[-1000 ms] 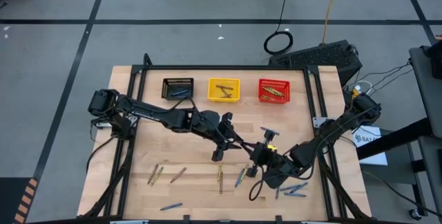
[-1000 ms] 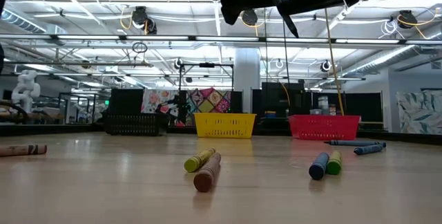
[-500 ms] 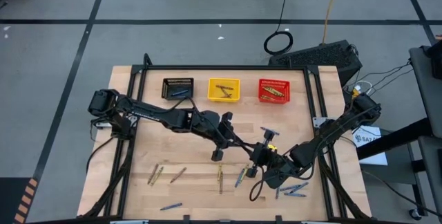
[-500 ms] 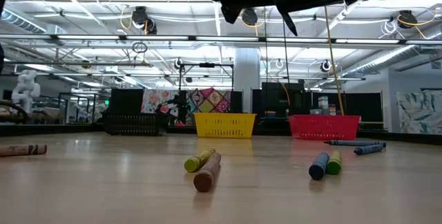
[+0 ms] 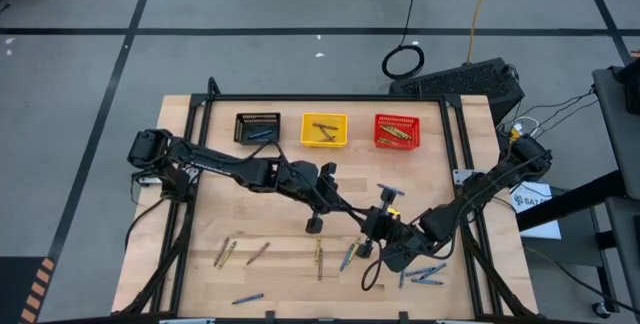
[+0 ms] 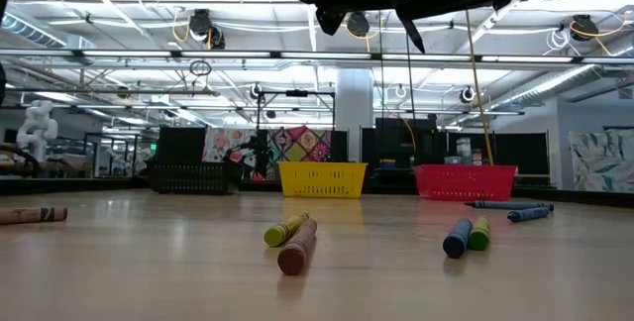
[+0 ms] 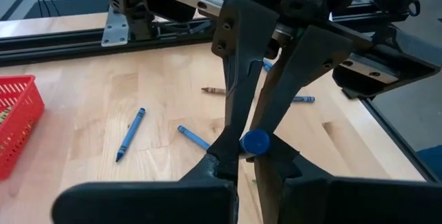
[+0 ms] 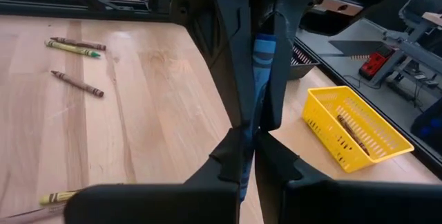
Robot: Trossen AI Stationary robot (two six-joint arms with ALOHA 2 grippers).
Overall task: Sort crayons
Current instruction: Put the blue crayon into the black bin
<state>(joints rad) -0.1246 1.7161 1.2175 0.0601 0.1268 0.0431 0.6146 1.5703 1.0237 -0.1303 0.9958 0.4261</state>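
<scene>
Basically, keep right end effector [image 8: 247, 148] clenched on the blue crayon [image 8: 263, 65], mid-air well in front of the yellow basket [image 5: 304, 130], letting go only after confirming left end effector's [image 7: 242, 160] pinch on its tip.

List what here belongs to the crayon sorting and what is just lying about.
Belongs to the job:
- loose crayons on the table
- blue crayon, gripped by left pincer and right pincer together
- black basket, yellow basket, red basket

Just lying about:
- cable coil on the floor
- black case beyond the table
</scene>
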